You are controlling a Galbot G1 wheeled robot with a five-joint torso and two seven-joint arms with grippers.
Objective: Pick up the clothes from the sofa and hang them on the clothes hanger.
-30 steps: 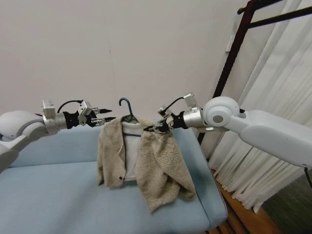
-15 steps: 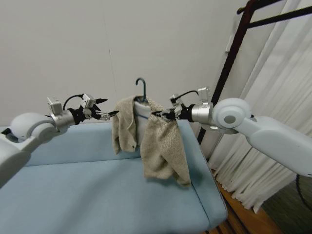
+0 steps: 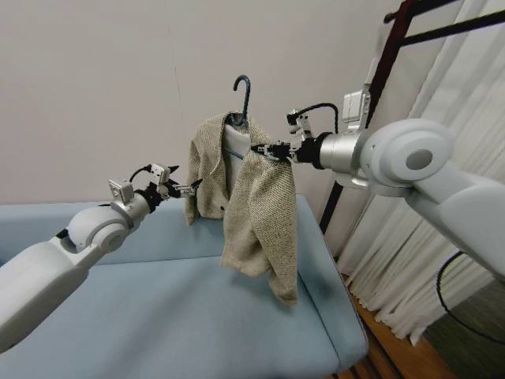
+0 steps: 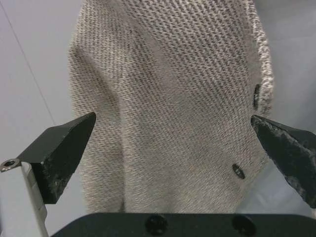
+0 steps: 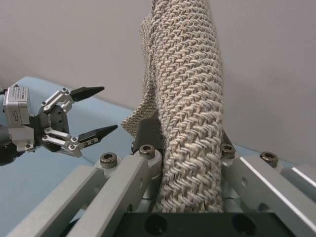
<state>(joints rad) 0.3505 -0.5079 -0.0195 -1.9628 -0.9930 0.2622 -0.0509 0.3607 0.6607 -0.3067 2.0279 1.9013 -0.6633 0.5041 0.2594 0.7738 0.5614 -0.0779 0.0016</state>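
Cardigan (image 3: 256, 213) on hanger (image 3: 241, 88), off sofa (image 3: 158, 316); our right gripper (image 3: 264, 149) clamps its shoulder and it drapes below. Left gripper (image 3: 183, 188), fingers apart, just beside its edge, empty. We judge hanging on rack (image 3: 377, 87) not yet done.

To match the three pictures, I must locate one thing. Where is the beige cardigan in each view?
Head view: cardigan at centre, on the hanger, gripped by the right gripper.
Left wrist view: cardigan ahead of the open left gripper.
Right wrist view: cardigan at centre, clamped in the shut right gripper.
Shared landmark: left gripper.
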